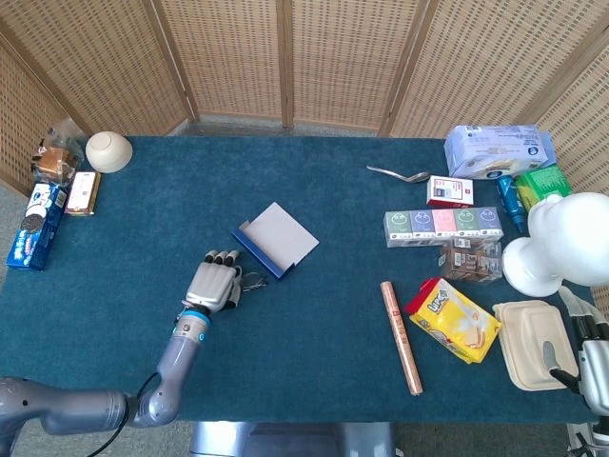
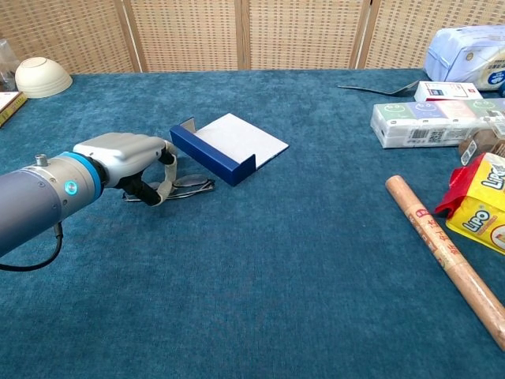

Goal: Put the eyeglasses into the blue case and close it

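Note:
The eyeglasses (image 2: 192, 183) lie folded on the blue cloth just in front of the open blue case (image 2: 215, 151), whose white inside faces up. My left hand (image 2: 130, 160) arches over their left end, with fingers and thumb curled down around the frame. From above, in the head view, the left hand (image 1: 215, 284) hides most of the eyeglasses (image 1: 253, 280), and the blue case (image 1: 275, 239) lies just beyond them. My right hand (image 1: 592, 362) shows only partly at the bottom right edge, far from the glasses, and how its fingers lie is unclear.
A brown roll (image 1: 402, 336), a yellow snack bag (image 1: 454, 318) and a beige lidded box (image 1: 534, 343) lie to the right. Boxes and a spoon (image 1: 398, 174) fill the far right. A bowl (image 1: 108, 150) and snack packs (image 1: 38, 225) sit far left.

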Action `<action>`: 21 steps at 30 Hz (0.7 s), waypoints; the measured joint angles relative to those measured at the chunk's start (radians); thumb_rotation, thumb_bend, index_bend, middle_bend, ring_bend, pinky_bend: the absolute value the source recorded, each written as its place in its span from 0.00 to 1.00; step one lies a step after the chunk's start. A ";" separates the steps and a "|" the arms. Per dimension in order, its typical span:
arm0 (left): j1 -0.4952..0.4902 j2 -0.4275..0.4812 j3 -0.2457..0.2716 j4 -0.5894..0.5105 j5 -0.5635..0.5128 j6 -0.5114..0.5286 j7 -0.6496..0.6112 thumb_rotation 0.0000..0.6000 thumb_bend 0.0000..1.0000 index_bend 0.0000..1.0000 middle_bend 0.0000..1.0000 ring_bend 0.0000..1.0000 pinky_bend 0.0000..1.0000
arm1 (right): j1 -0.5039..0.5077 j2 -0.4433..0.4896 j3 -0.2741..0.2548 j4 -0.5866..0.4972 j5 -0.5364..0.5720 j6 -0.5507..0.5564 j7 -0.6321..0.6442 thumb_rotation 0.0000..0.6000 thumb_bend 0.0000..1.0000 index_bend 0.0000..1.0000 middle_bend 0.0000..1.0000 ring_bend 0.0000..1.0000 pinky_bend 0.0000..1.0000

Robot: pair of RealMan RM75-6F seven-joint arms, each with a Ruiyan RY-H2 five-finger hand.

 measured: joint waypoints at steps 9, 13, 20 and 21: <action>0.007 0.007 0.012 -0.003 -0.001 -0.003 -0.003 0.78 0.56 0.41 0.11 0.11 0.10 | -0.005 -0.002 -0.002 0.005 -0.006 0.007 0.000 1.00 0.45 0.01 0.15 0.17 0.32; 0.009 0.013 0.013 -0.011 0.020 0.002 -0.011 0.76 0.53 0.38 0.10 0.09 0.10 | -0.009 -0.003 -0.003 0.006 -0.008 0.012 -0.003 1.00 0.45 0.01 0.15 0.17 0.32; 0.019 0.024 0.022 -0.029 0.057 0.010 -0.033 0.76 0.52 0.37 0.09 0.09 0.10 | -0.013 -0.002 -0.003 0.005 -0.008 0.014 -0.006 1.00 0.45 0.00 0.15 0.17 0.32; 0.019 0.025 0.023 -0.030 0.057 0.011 -0.032 0.76 0.52 0.37 0.09 0.09 0.10 | -0.012 -0.002 -0.003 0.004 -0.010 0.014 -0.007 1.00 0.45 0.00 0.15 0.17 0.32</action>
